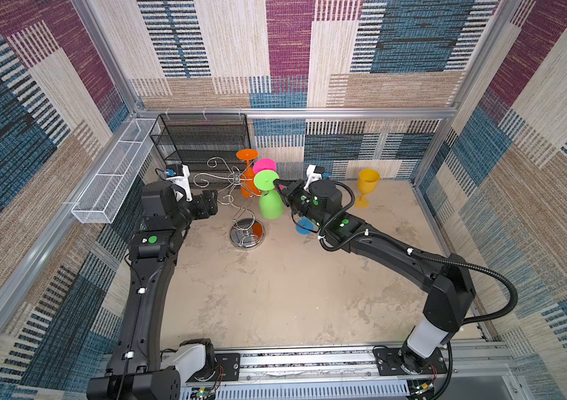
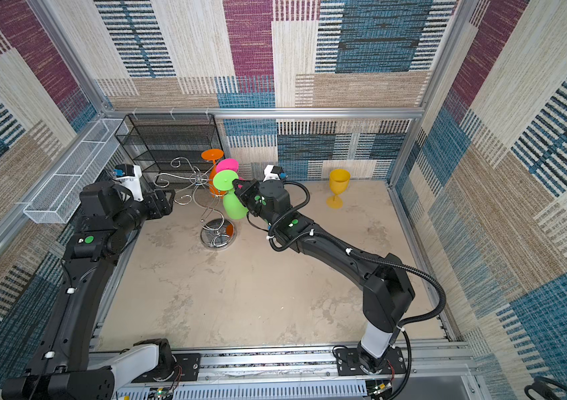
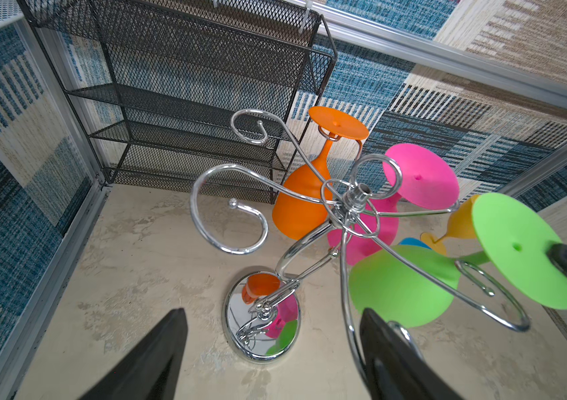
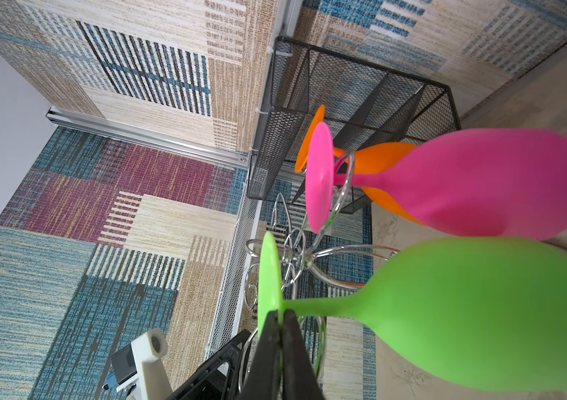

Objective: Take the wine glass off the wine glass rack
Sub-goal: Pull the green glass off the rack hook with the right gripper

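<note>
The chrome wine glass rack [image 1: 246, 239] stands mid-table on its mirrored base, scroll arms spread from the hub [image 3: 354, 197]. A green wine glass [image 1: 271, 207] hangs bowl-down at its right side. My right gripper [image 1: 279, 183] is shut on the rim of its flat foot [image 4: 270, 277]; the fingertips [image 4: 275, 332] pinch the disc edge. Its stem [image 3: 476, 258] lies by a scroll arm; whether it sits inside the loop I cannot tell. Orange [image 1: 247, 154] and pink [image 1: 264, 165] glasses hang behind. My left gripper [image 1: 213, 204] is open at the rack's left, one wire arm [image 3: 349, 311] between its fingers.
A yellow glass [image 1: 367, 185] stands upright at the back right. A blue object [image 1: 304, 225] lies under my right wrist. A black mesh shelf unit [image 1: 202, 138] stands at the back wall and a long white mesh basket [image 1: 116, 173] runs along the left wall.
</note>
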Controlling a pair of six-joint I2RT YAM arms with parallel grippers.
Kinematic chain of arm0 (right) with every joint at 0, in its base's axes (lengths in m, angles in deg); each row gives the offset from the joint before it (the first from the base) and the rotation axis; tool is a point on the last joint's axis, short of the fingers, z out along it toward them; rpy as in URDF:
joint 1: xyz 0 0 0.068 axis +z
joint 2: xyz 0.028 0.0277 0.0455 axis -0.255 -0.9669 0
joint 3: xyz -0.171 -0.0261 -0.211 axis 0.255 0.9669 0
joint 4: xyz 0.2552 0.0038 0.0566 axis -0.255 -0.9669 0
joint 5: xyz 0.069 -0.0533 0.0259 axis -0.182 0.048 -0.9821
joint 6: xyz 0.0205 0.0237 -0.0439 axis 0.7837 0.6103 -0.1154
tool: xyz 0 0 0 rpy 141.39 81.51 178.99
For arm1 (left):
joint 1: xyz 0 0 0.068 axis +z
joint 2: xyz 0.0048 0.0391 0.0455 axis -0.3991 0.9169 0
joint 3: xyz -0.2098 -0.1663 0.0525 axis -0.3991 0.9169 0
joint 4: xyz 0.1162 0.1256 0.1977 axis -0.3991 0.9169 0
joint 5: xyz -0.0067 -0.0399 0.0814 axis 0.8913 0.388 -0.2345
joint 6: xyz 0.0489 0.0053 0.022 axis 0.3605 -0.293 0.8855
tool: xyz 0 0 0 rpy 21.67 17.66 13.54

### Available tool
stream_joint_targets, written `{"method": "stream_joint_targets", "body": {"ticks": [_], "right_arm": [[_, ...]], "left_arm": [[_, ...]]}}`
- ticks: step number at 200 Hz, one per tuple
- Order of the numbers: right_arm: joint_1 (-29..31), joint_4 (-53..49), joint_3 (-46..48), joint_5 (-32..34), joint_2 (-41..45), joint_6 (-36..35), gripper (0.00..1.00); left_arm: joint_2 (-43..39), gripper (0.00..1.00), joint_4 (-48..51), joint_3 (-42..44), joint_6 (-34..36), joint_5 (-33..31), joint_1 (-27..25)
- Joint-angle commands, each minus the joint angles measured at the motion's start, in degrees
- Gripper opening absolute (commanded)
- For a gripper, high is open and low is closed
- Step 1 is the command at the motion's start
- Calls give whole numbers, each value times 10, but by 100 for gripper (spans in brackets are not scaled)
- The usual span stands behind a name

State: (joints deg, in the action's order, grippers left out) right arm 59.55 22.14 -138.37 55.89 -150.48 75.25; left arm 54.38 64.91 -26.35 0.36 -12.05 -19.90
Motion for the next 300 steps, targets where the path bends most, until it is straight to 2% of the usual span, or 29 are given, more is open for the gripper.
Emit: {"method": "stream_joint_targets", "body": {"ticks": [1, 97, 130, 168, 193, 255, 300], "right_arm": [[0, 17, 11, 16, 17, -9, 0], [0, 24, 102, 35, 110, -36, 0], [1, 22, 120, 35, 137, -76, 0], [1, 20, 146, 29, 167, -121, 0], [1, 17, 164, 26, 192, -156, 0], [2, 13, 198, 38, 255, -263, 0], [3, 1, 220, 50, 292, -372, 0]], "left_arm": [[-1, 81, -25, 1, -4, 3, 1], [4, 81, -26, 2, -4, 1, 2], [3, 81, -23, 1, -3, 1, 2], [2, 88, -12, -7, 8, -3, -2], [3, 89, -5, -11, 12, -15, -8], [9, 88, 30, -41, 17, -94, -11], [22, 88, 61, -79, 3, -93, -12]]}}
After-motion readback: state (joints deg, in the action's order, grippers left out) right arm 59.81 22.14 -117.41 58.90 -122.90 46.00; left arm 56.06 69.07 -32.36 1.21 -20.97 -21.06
